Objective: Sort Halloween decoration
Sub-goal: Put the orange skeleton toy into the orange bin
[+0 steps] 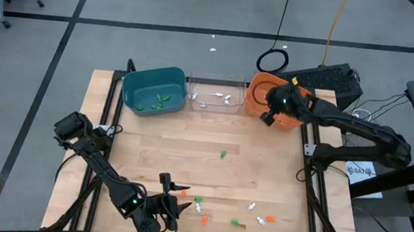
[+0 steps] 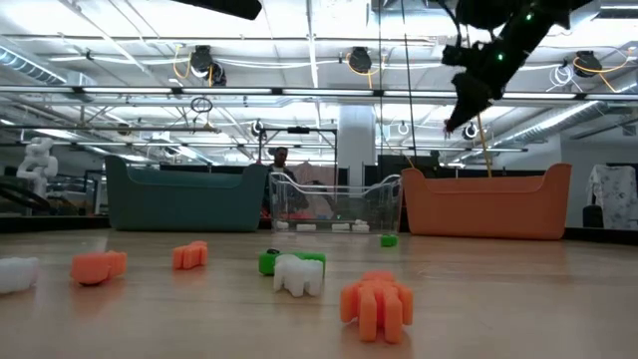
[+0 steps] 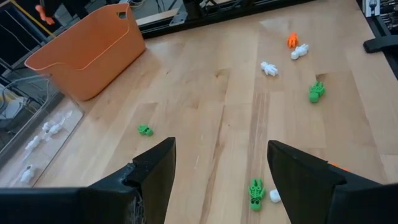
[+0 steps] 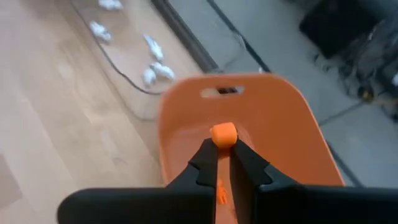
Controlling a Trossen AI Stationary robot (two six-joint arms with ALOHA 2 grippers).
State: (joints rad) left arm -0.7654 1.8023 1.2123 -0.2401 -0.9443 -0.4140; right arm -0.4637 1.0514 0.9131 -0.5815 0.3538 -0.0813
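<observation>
Small Halloween trinkets lie loose on the wooden table near its near edge: green (image 1: 236,223), white (image 1: 252,206), orange (image 1: 203,219), and one green (image 1: 223,154) farther in. My left gripper (image 1: 174,187) hovers open at the near edge, with a green trinket (image 3: 255,194) and a white one (image 3: 273,196) just ahead between its spread fingers. My right gripper (image 1: 269,115) is raised over the orange bin (image 1: 258,90) and is shut on an orange trinket (image 4: 222,134). Green pieces lie in the teal bin (image 1: 153,89) and white ones in the clear bin (image 1: 215,94). My right gripper pinches the orange trinket (image 4: 222,135) between its two fingertips (image 4: 205,155), only at their free ends. The trinket is lifted clear, above the inside of the orange bin (image 4: 273,118). In the low view the gripper (image 2: 457,125) hangs well above the bin's rim.
The three bins stand in a row along the table's far edge. More trinkets (image 3: 316,92) (image 3: 269,68) (image 3: 291,40) lie scattered toward the near right corner. Black frame rails run along both table sides. The middle of the table is bare wood apart from one green piece.
</observation>
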